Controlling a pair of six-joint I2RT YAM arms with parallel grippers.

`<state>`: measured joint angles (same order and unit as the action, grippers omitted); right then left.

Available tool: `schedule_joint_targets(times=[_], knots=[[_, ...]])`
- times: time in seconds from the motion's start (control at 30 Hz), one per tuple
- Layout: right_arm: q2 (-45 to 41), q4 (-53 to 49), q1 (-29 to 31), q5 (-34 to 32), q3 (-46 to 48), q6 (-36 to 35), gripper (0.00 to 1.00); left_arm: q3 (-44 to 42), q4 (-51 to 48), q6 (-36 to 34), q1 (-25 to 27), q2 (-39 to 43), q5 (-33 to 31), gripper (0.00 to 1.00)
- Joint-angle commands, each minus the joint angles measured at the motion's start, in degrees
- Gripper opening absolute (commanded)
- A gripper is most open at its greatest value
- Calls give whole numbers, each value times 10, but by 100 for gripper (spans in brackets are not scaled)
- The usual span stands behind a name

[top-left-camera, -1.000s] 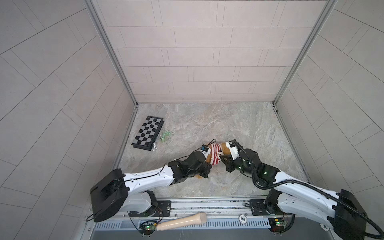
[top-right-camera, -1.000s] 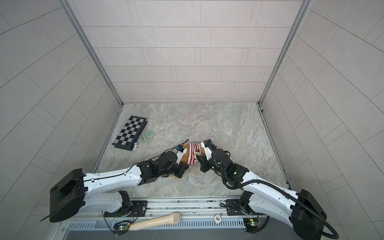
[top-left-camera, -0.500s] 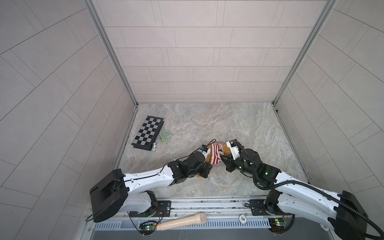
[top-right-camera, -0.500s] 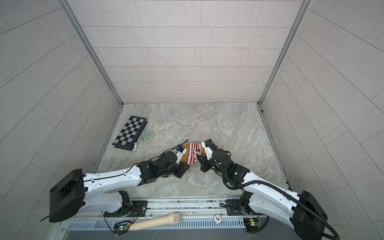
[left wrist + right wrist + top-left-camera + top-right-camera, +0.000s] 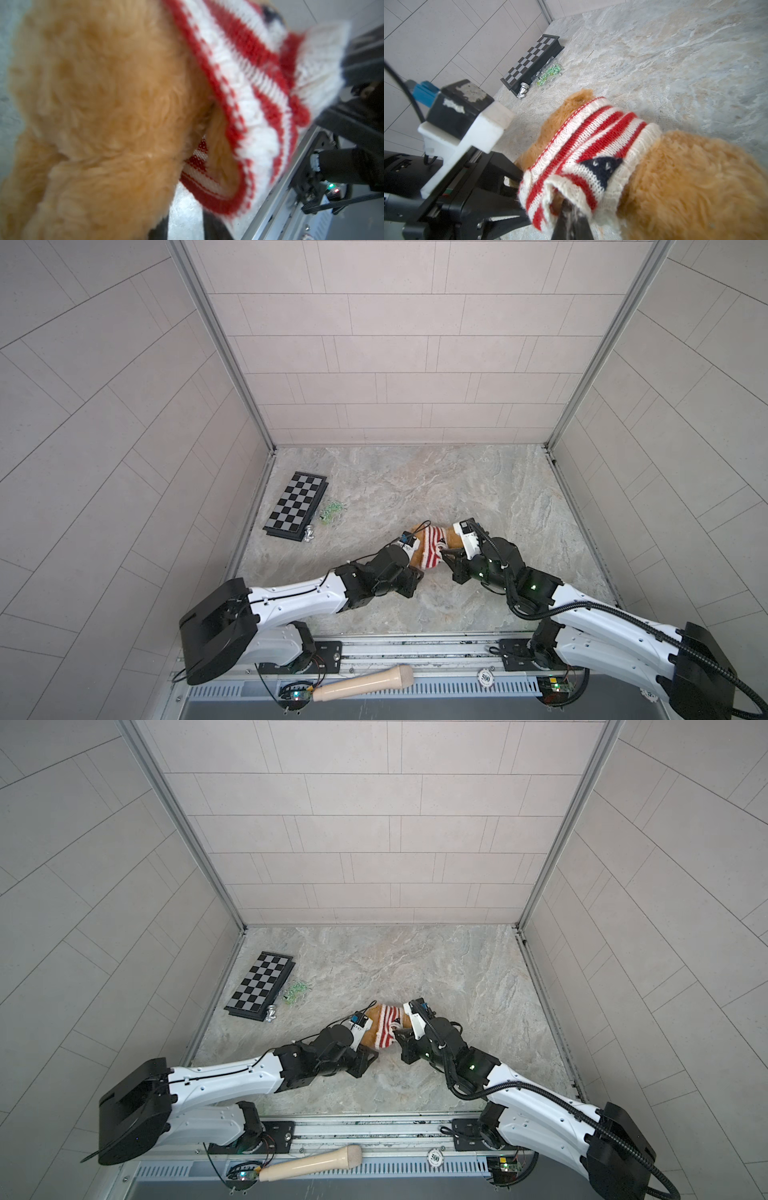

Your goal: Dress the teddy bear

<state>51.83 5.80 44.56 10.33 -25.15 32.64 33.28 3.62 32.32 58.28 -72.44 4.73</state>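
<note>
We count one teddy bear (image 5: 695, 187), lying near the middle of the surface (image 5: 675, 52), a little toward its near edge, between the two arms. Its long axis runs across the surface from the left arm's side to the right arm's side. The head end, as we judge it, points toward the right arm and the bare lower body toward the left. One striped sweater (image 5: 591, 145) sits round the upper body, its hem bunched and not yet drawn down.

The right fingers (image 5: 561, 226) are clenched on the sweater's white sleeve rim (in the left wrist view the knit stretches toward them). The left fingers (image 5: 505, 167) are released, one on each side of the hem; we cannot tell whether they touch the knit. So the hem lies right at the left fingers, and the uncovered fur runs from there back toward the left arm. We judge that arm the nearer one for drawing the hem along the axis.

Well apart, by the left edge, we count one chessboard (image 5: 529, 60), one silver chess piece (image 5: 523, 91) just beside it, and one scatter of green bits (image 5: 550, 72).
</note>
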Motion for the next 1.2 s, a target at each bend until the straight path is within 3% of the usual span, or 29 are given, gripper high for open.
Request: schedule_joint_targets(times=[0.0,0.33,0.6,0.97,1.17], knots=[[-9,27,-2,2,-1,11,0,8,14,-20,2,16,-8,47],[-6,28,-2,10,-3,13,0,59,-1,-60,2,-29,-23,34],[-24,0,-10,3,-15,2,0,51,-18,-55,1,-26,-40,0],[-85,-37,-41,28,-20,9,0,-10,-45,-21,-39,11,-65,0],[-109,-10,-70,101,-18,54,0,-28,-36,-23,-45,13,-67,0]])
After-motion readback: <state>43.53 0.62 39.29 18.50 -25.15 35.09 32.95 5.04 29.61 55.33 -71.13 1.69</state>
